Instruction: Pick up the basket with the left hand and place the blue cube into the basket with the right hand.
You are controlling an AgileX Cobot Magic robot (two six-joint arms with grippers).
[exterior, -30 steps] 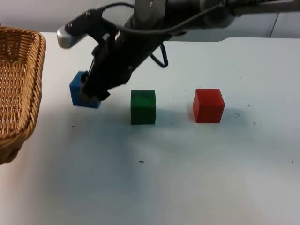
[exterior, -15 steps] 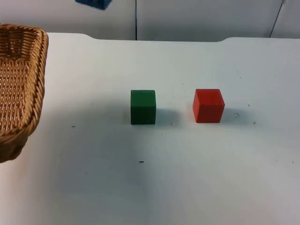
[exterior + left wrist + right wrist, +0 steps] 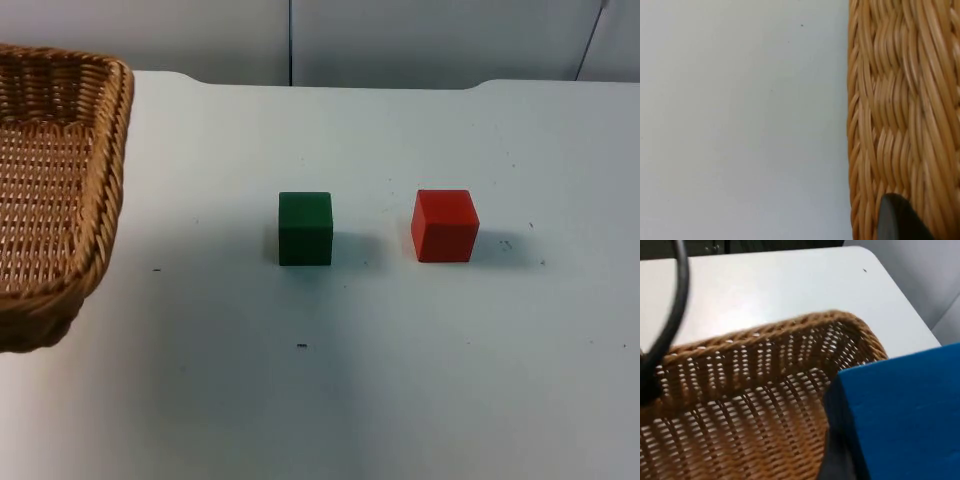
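The woven wicker basket (image 3: pixel 55 190) hangs at the table's left side in the top view, tilted. Its rim (image 3: pixel 895 115) runs past my left gripper (image 3: pixel 900 222), whose black fingertip (image 3: pixel 896 219) presses on the weave; that gripper is shut on the basket. The blue cube (image 3: pixel 900 410) looms close in the right wrist view. My right gripper (image 3: pixel 890 460) is shut on it, with a dark finger (image 3: pixel 836 460) against its side. The cube hovers beside the basket.
A green cube (image 3: pixel 305 228) stands at the table's middle and a red cube (image 3: pixel 445 225) to its right. The white table (image 3: pixel 400 380) ends at the grey partition wall (image 3: pixel 420 40) behind.
My right arm lifted the blue cube off the table and out of the top view. The basket has shifted right and looks larger, raised off the table.
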